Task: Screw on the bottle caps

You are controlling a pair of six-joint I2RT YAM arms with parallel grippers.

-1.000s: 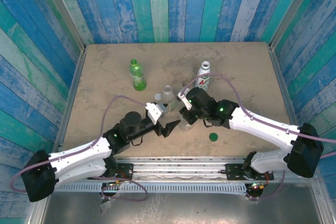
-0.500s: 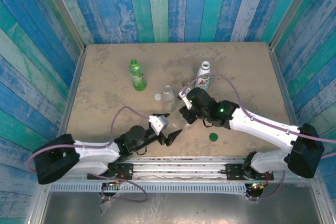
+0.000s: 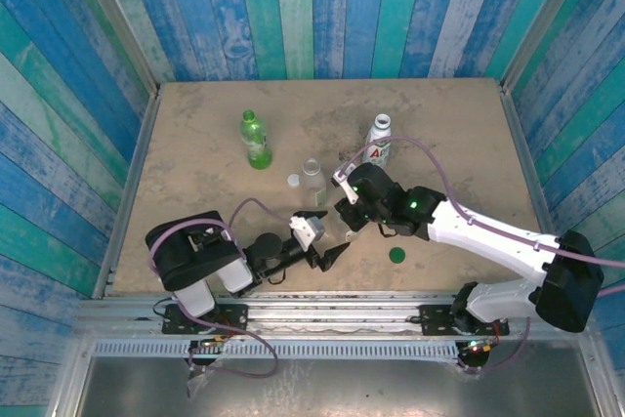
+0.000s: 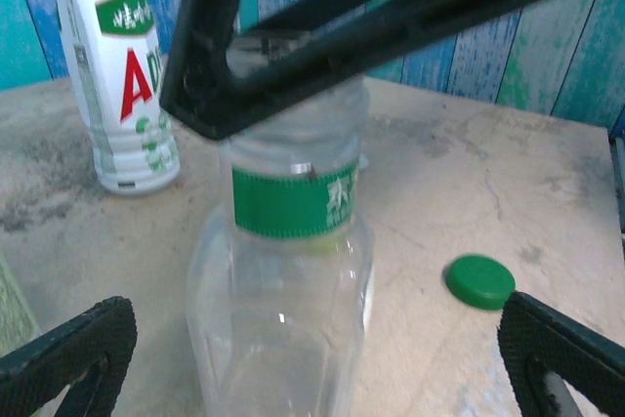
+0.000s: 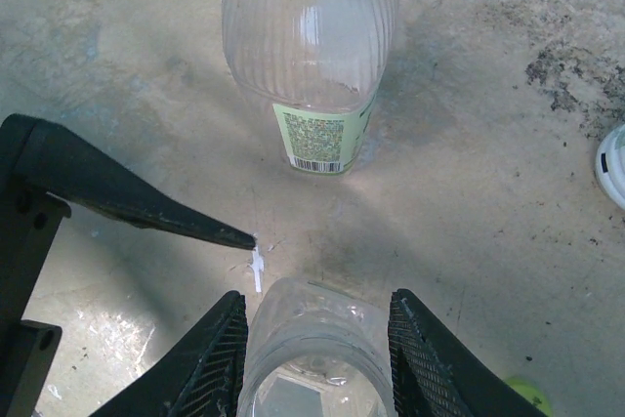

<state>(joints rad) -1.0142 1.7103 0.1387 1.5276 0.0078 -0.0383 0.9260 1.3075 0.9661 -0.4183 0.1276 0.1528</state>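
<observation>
We judge the job about half done. Toward the back of the bench (image 3: 195, 212), the green bottle (image 3: 255, 141) and the white bottle (image 3: 379, 144) each seem to wear a cap already, though from above we cannot confirm they are tight.

Two bottles are left. The right gripper (image 5: 314, 339) is clamped on the neck of a clear bottle (image 4: 283, 280) standing near the middle front. Its mouth is open, with no cap on it. The dark green cap (image 3: 396, 255) lies flat on the bench to its right, apart from it. Behind it stands the other clear bottle (image 3: 312, 179), apparently uncapped, with a small white cap (image 3: 293, 181) just beside it.

The left gripper (image 3: 329, 255) hangs low beside the held bottle, its jaws spread wide and holding nothing. We expect it will take hold of that bottle next.
</observation>
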